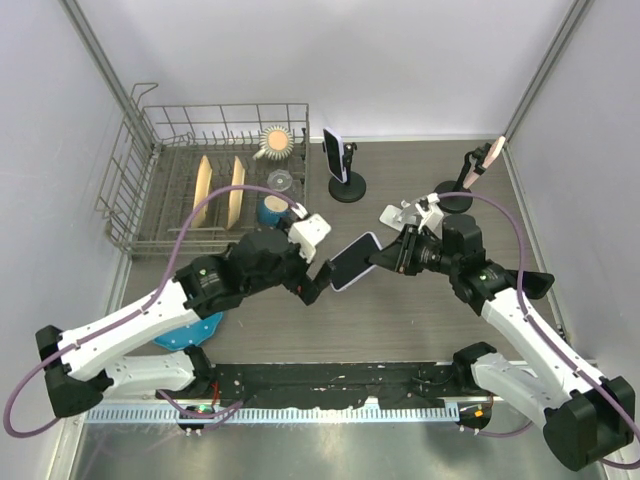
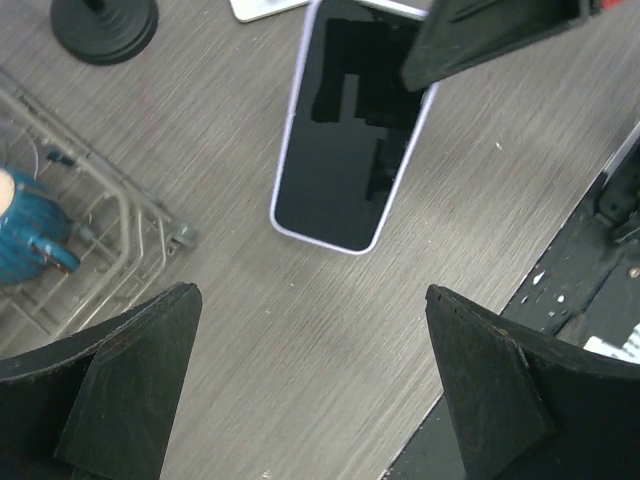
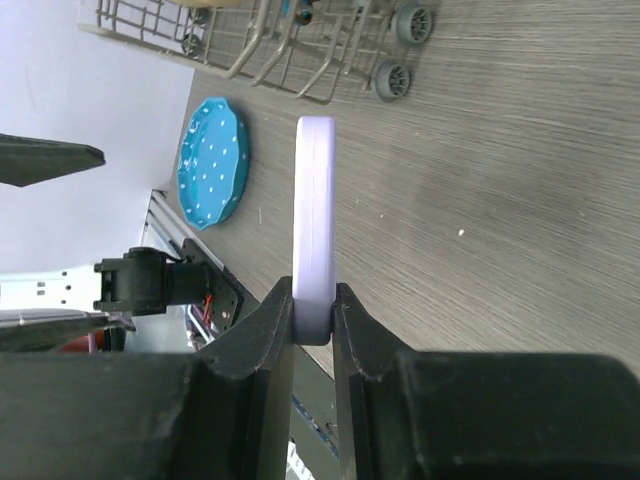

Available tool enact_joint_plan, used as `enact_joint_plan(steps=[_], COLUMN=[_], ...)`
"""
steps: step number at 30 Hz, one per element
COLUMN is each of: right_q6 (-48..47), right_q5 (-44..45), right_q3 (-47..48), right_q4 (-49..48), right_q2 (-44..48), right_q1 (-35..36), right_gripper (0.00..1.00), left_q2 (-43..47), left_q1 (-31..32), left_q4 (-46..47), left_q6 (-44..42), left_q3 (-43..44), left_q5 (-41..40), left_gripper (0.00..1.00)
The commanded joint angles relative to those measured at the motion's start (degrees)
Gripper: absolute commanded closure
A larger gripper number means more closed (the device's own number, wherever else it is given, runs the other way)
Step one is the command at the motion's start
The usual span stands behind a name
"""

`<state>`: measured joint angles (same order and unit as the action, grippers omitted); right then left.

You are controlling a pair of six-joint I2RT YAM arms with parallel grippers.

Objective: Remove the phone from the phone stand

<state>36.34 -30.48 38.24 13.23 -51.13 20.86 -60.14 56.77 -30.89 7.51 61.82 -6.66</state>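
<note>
Above grey wood-grain table (image 1: pixel 420 320), my right gripper (image 3: pixel 314 320) pinches the lilac-edged black-screen phone (image 1: pixel 355 261), left gripper (image 2: pixel 308 295) gapes wide; removal looks done, next needs handover to the left gripper.

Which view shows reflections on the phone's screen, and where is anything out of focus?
Left wrist: the phone screen mirrors dark blocky shapes, and the left gripper's fingers look soft-edged. Right wrist: the phone's edge is crisp. Top external: even light, faint shadows on the table.
</note>
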Motion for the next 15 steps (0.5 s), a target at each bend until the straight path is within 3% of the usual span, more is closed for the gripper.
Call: enact_joint_plan(steps=[1, 7, 15], right_q6=[3.2, 3.8, 4.4], right_q5=[-3.9, -3.1, -2.7], right_q3=[-0.4, -1.2, -2.9], right_q4=[-11.8, -15.3, -17.0], right_q2=[-0.2, -0.9, 0.7], right_q1=[3.1, 8.5, 12.5], right_gripper=[0.99, 0.99, 0.99], left_q2=[-1.2, -1.7, 1.7], left_q1=[6.2, 11.2, 11.3], left_q4=[2.2, 10.9, 20.5], left_q6=[-7.4, -10.6, -9.7], left_q3=[0.2, -5.7, -13.6], left_q5=[-5.2, -8.6, -8.9], left_gripper=[0.0, 0.0, 0.0])
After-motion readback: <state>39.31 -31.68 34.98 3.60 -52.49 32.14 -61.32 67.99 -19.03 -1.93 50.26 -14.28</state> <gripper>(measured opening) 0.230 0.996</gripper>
